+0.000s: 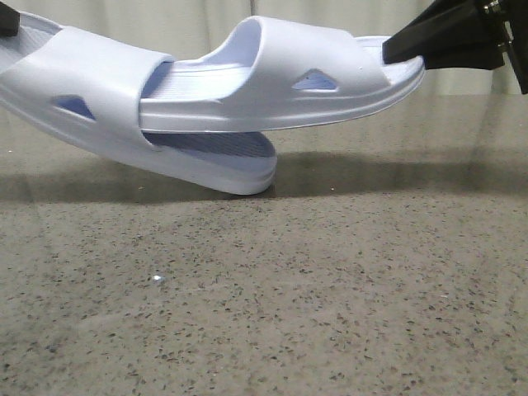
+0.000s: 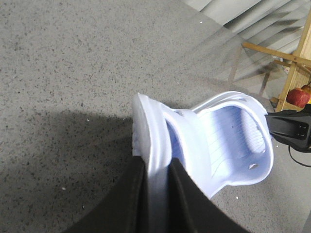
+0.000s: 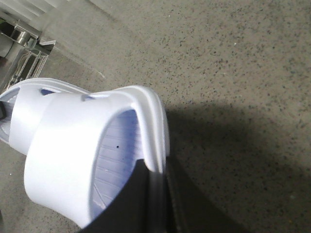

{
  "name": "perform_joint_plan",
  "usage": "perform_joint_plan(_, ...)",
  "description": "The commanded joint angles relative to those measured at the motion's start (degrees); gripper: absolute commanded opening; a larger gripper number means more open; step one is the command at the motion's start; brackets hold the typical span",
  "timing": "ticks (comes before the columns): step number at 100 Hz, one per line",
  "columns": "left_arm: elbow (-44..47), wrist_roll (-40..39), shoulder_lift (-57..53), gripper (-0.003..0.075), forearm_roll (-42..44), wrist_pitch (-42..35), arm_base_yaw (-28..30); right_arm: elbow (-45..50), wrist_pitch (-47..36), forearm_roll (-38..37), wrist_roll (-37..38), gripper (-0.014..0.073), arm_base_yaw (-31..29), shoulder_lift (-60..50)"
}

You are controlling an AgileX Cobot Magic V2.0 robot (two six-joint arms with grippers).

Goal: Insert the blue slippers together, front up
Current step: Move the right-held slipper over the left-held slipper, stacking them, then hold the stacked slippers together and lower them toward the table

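Right end effector (image 1: pixel 404 47): matte black, wedge-shaped fingers; left end effector (image 2: pixel 156 194) black too

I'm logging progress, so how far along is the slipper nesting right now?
Done: both slippers are off the table, and the right slipper has its end pushed under the strap of the left slipper. In hand: left gripper clamps the left one's end, right gripper the other's. Left: pushing fully home, then setting the pair down.

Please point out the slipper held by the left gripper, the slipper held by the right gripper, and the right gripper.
left-held slipper (image 1: pixel 91 78): front view, on its wide strap.
right-held slipper (image 1: pixel 280 62): front view, on its strap top.
right gripper (image 1: pixel 394 49): front view, at the fingertips on the slipper's end.
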Motion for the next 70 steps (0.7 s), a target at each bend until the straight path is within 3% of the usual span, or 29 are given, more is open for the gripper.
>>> perform_joint_plan(1, -2.0, 0.4, -1.2, 0.0015, -7.1, 6.5, -2.0, -2.5, 7.7, 4.2, -1.3, -0.0107, 2.5, -1.3)
perform_joint_plan(70, -2.0, 0.7, -1.2, 0.0015, -6.9, 7.5, -2.1, -3.8, 6.3, 2.1, 0.9, -0.0106, 8.5, 3.9)
